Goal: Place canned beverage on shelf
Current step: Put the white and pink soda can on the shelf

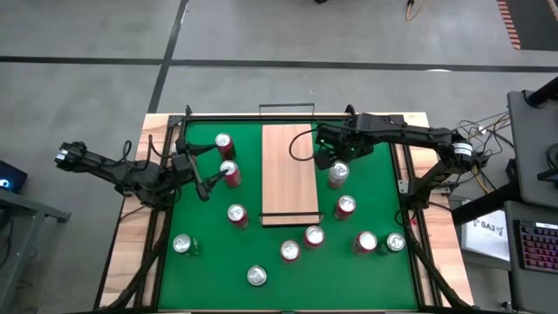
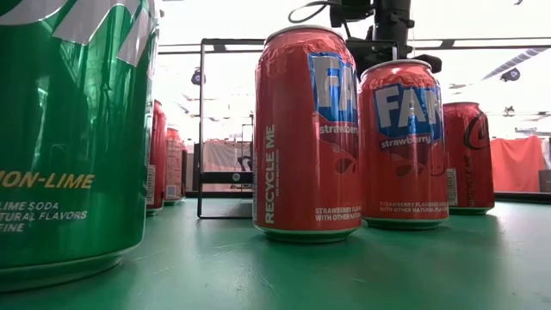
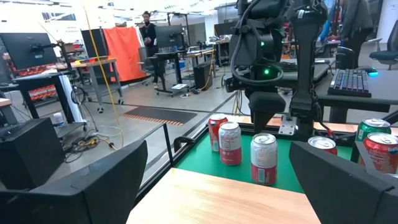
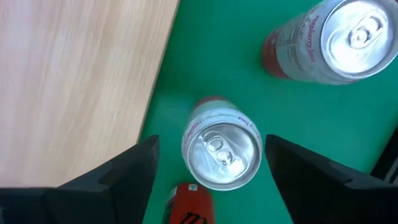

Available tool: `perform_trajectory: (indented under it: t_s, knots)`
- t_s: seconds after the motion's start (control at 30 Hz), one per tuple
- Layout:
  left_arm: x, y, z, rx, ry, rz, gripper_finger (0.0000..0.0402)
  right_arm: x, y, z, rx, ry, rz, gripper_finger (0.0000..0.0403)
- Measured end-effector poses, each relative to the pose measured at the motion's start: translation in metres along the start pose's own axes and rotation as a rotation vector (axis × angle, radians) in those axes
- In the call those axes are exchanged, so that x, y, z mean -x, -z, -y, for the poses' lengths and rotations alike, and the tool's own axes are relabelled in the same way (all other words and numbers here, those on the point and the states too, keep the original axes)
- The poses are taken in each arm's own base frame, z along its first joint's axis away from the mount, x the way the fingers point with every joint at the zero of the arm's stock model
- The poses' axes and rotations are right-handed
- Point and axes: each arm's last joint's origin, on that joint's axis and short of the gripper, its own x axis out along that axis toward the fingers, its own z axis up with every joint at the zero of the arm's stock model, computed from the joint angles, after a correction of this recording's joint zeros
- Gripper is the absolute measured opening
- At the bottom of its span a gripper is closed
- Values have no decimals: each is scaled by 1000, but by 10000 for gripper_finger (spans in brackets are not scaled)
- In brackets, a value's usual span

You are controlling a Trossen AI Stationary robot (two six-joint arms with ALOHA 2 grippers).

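Grey concrete floor (image 1: 261, 35) with dark seam lines around the table. Open lab space behind: orange fabric screen (image 3: 127, 53) on a frame, desks with monitors (image 3: 28, 50), a person (image 3: 148, 28) standing far back near a workbench. Hazard-striped black mat (image 3: 158, 115) on the floor, yellow cable (image 3: 102, 93) hanging down beside it. Side desk with a keyboard (image 3: 351, 81). Bright overhead lighting, ceiling washed out in the low view.

A long pale wood-grain shelf (image 1: 288, 173) lies flat at the middle of the green mat, its top bare. A white-and-red beverage can (image 1: 338, 174) with a silver top stands upright on the mat just beside the shelf's right long edge, not touching it.
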Motion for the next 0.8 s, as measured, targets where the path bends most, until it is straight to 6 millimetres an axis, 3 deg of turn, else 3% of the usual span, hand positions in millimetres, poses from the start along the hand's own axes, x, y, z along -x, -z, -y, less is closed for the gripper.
perform_trajectory:
  t_s: [0.3,0.8]
  knots:
    - [0,0,0,-1,0,0,377,-2,4,2,-42,17,-66,356]
    - [0,0,0,-1,0,-1,377,-26,4,-2,-54,89,-114,361]
